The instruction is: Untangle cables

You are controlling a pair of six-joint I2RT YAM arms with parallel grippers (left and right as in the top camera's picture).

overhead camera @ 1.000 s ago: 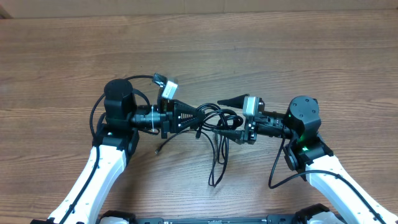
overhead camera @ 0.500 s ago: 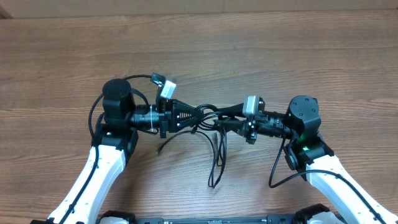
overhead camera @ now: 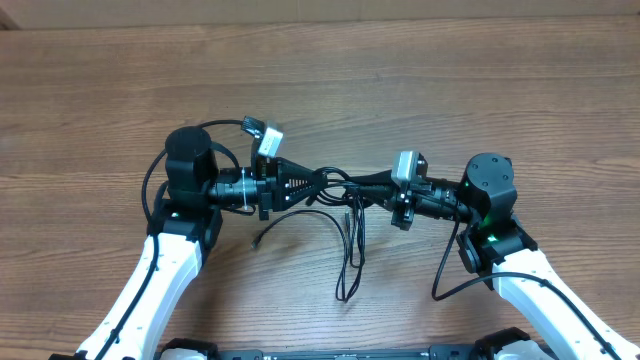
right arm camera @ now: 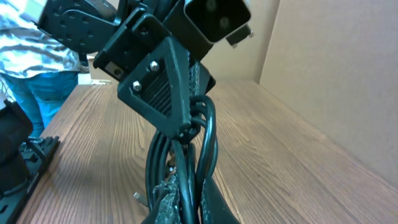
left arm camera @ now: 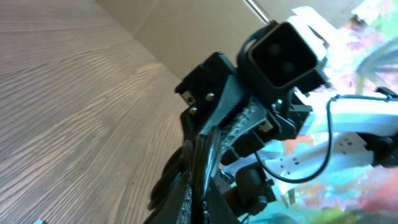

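Knots in the cables [overhead camera: 337, 183] sit right in the small gap between my two grippers, and that is the spot that matters most. My left gripper [overhead camera: 314, 183] is pinched tight on the clump from its side. My right gripper [overhead camera: 358, 186] is squeezed closed on the same clump from the other side, tip facing tip. So the bunch runs in a short straight line from one of my grippers to the other, and both are just as near, since both are touching it. In my wrist views I see the black strands squashed between my own fingers, with the other gripper right in front. Below my grippers, toward my own body, a few long loops hang loose above the table [overhead camera: 420, 80]. One thin end with a little plug hangs off under my left gripper, back toward my left arm. I think the next move is to pull my grippers apart along that line. If I pull too hard, I think the knot could get tighter.
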